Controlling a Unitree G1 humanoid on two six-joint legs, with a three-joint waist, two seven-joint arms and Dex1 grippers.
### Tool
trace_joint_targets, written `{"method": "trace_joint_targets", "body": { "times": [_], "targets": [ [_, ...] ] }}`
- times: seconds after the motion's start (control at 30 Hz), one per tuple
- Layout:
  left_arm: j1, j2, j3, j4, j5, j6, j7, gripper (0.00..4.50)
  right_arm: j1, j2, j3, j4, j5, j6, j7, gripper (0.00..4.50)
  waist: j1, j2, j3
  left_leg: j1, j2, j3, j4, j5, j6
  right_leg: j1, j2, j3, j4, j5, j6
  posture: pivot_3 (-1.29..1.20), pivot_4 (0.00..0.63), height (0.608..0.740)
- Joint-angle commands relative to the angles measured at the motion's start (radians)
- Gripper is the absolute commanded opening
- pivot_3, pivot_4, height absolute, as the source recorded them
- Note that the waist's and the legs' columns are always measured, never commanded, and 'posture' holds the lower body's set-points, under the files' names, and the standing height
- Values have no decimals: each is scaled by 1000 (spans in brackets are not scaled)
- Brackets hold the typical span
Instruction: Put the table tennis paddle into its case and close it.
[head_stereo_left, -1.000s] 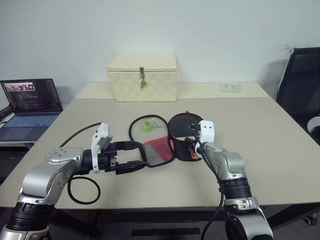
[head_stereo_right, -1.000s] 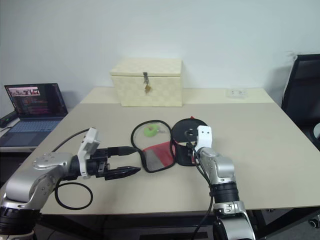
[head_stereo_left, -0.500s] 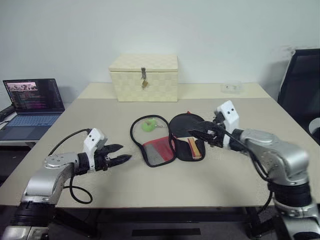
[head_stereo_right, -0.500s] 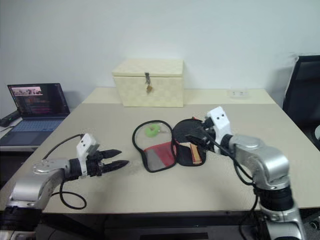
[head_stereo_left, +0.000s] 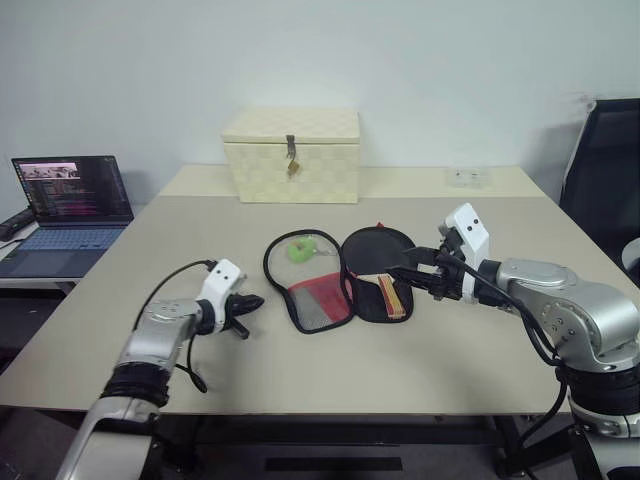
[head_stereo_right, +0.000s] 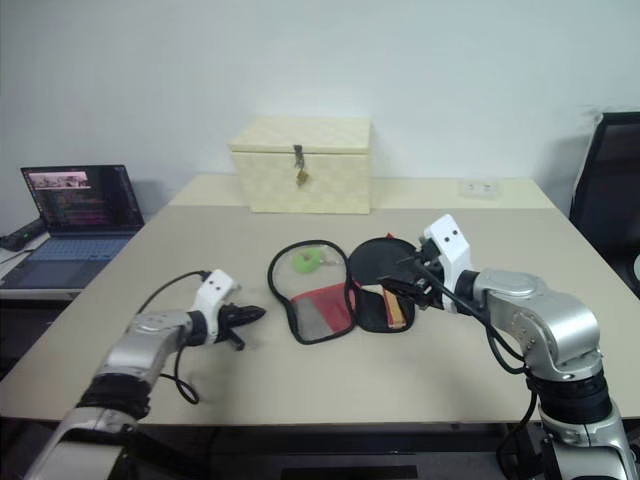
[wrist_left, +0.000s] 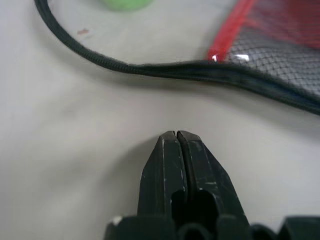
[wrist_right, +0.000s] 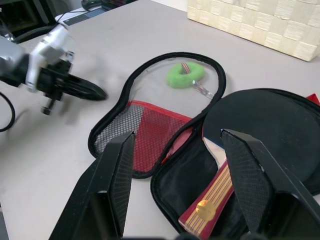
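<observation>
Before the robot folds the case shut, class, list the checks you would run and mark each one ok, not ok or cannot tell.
1. Table tennis paddle lies inside the case: ok.
2. Handle within the case's outline: ok.
3. Case flap lies open flat on the table: ok.
4. Left gripper shut, beside the flap's edge, holding nothing: ok.
5. Right gripper open above the case, empty: ok.
6. Green ring clear of the fold: cannot tell.

Matt black rubber faces the table tennis paddle above its striped wooden handle, the case is soft black and red fabric with a see-through mesh panel, the table looks smooth and matt, the cream box woven-textured with a metal latch.
</observation>
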Motion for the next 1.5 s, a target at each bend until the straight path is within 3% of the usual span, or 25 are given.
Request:
{"method": "trace_joint_targets", "body": {
  "times": [0.03,0.2,0.57,0.67,0.83,1.1,1.2,1.3,1.5],
  "targets": [
    [-60,-46,-8,94,34,-76,23,70,-8,-14,-5,-23,-14,-38,-11,2975,3,0,0,0,0,0,0,0,0,0,0,-1,0,0,0,0,150,740],
    [-151,-143,-14,197,53,-132,21,70,4,-25,3,-40,-27,-50,-15,2975,15,-1,0,0,-1,0,1,0,0,2,0,-2,0,0,1,0,150,740],
    [-412,-288,10,242,25,-173,-32,70,24,-80,-36,-38,-22,-48,-31,2975,10,-2,0,-3,-2,1,1,0,0,-1,0,-1,-1,0,2,0,150,740],
    [-505,-358,9,340,38,-209,4,70,28,-104,-58,-25,-35,-49,-42,2975,4,-2,1,-3,-2,2,1,0,0,0,0,-1,-1,0,2,0,150,740],
    [-526,-379,10,406,59,-254,8,70,19,-101,-59,-9,-41,-48,-63,2975,-9,-2,1,-2,-2,3,1,0,0,-1,0,0,-1,0,2,0,150,740],
    [-427,-310,50,284,5,-216,-67,70,13,-1,-48,155,-80,-76,-129,2975,-18,-2,1,-1,-1,3,0,0,0,-1,1,2,0,0,2,0,150,740],
    [-324,-256,74,127,-54,-152,-161,0,-4,46,-32,266,-98,-110,-135,3571,-17,-2,1,-1,-1,2,0,0,0,-1,1,2,0,0,2,0,150,740],
    [-181,-171,88,-80,-108,-62,-249,0,-44,100,5,427,-154,-185,-145,4471,-25,-2,1,-1,0,2,0,0,0,-1,1,3,0,0,2,0,150,740],
    [27,-57,121,-413,-201,116,-270,0,-153,184,20,749,-244,-323,-161,4471,-25,-1,1,0,0,1,1,0,0,-1,0,3,1,1,2,0,150,740]
  ]
}}
